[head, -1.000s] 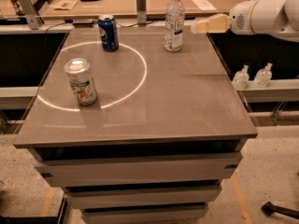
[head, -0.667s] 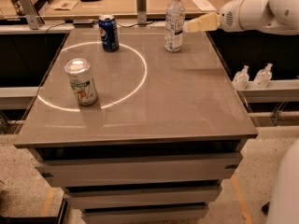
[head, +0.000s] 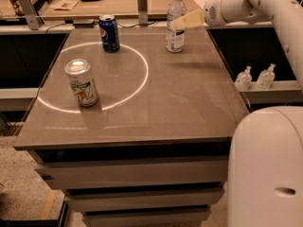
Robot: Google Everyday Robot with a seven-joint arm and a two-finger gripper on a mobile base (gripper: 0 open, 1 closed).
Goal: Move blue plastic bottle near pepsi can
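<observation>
Claw [head: 182, 21] level with the upper part of a tall clear plastic bottle with a white cap [head: 175, 38].
White arm [head: 246, 4] reaches in from the right, roughly level; the cream claw overlaps the bottle, where a moment ago it hung just beside it. Whether it grips, I cannot tell. Bottle stands upright near the grey counter's [head: 189, 103] far edge, apart from the dark blue pepsi can [head: 109, 33].
</observation>
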